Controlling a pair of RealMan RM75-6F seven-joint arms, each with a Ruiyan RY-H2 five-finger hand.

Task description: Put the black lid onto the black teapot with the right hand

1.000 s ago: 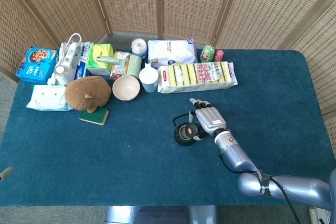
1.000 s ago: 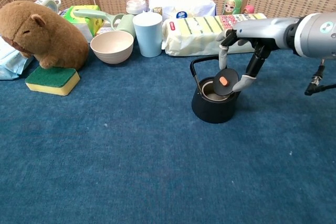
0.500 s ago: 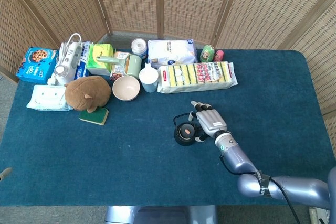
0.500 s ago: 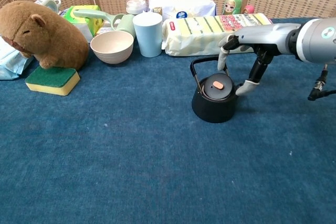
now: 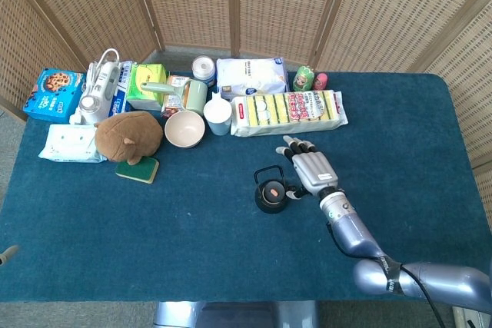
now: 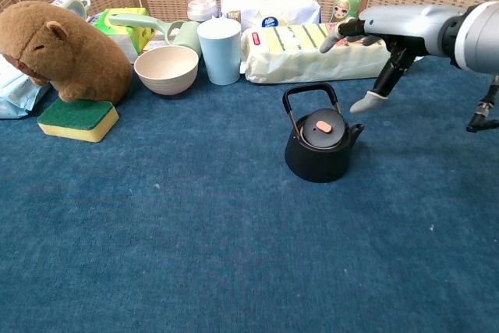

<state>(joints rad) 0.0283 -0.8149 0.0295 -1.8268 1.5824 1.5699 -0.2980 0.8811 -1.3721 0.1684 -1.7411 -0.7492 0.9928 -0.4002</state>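
The black teapot point(image 6: 318, 151) point(image 5: 270, 197) stands on the blue cloth near the table's middle, its wire handle upright. The black lid point(image 6: 322, 127) point(image 5: 272, 188) with an orange knob sits flat on the pot's mouth. My right hand point(image 6: 373, 52) point(image 5: 311, 168) hovers above and to the right of the pot, fingers spread apart, touching nothing. Only a fingertip of the left hand shows, at the left edge of the head view.
Along the back stand a pale blue cup point(image 6: 220, 51), a cream bowl point(image 6: 166, 69), a pack of yellow sponges point(image 6: 312, 48), a white bag point(image 6: 269, 7) and a green figurine point(image 6: 344, 6). A plush capybara point(image 6: 58, 50) sits just behind a sponge point(image 6: 76, 118) at left.
The lid went from tilted in my right hand's fingers to lying on the teapot. The hand has since let go, opened and risen up and to the right.
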